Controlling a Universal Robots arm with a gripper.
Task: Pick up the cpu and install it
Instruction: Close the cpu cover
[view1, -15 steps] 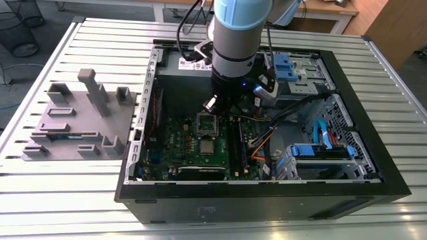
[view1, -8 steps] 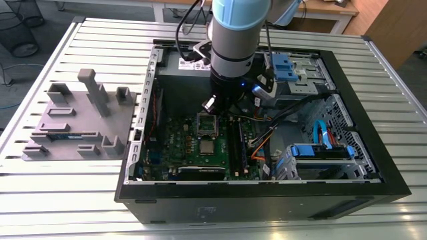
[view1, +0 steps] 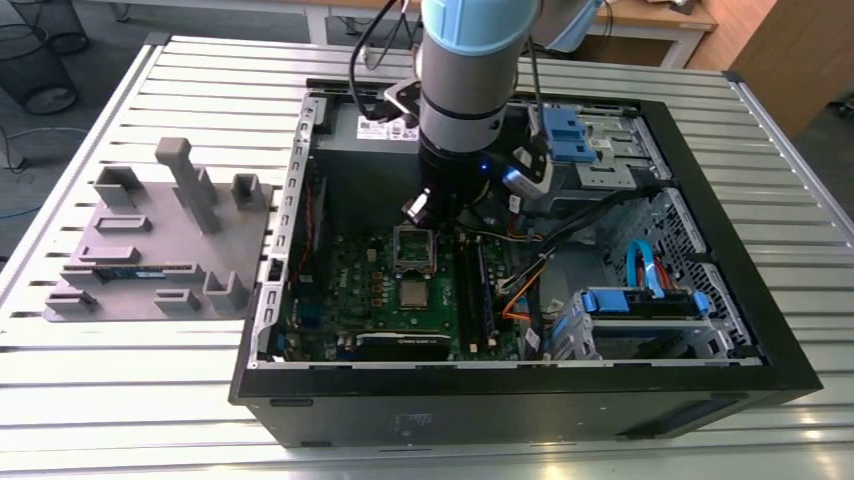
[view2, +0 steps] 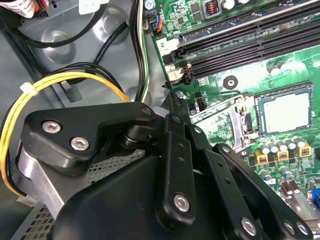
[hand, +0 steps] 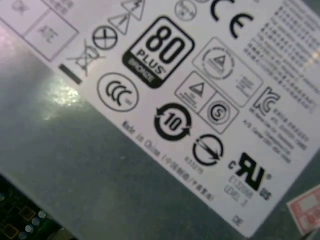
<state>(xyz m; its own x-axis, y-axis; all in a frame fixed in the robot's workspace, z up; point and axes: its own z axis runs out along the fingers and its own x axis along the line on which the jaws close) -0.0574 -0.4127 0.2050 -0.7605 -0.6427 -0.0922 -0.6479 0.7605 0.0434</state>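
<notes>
I am looking at a slatted metal table (view1: 134, 400) carrying an open black computer case (view1: 534, 410), lying on its side with its inside facing up. The arm (view1: 467, 60) is reaching straight down into the case, over the half nearer the power supply.

To the exterior view's left of the case, a grey tray (view1: 147, 235) is sitting on the table, with a narrow green memory stick (view1: 134, 272) lying in one of its slots.

Inside the case, the green motherboard (view1: 350, 290) is lying flat. In the first wrist view I am seeing the grey power supply housing (hand: 75, 150) and its white label (hand: 200, 100) close up.

The gripper (view1: 424, 208) is hovering just above the board, beside the silver socket frame (view1: 414, 243), which is standing raised. In the second wrist view its black linkage is taking up the foreground, its tip (view2: 175, 107) pointing towards the black memory slots (view2: 240, 37), with a yellow cable loop (view2: 75, 77) behind it. The tool is shut, and I am seeing nothing in its grasp.

The cpu (view1: 415, 293) is lying flat on the motherboard, just beside the frame (view2: 235, 117) and apart from the gripper; the second wrist view shows the chip (view2: 286, 112) sitting square inside the socket outline.
</notes>
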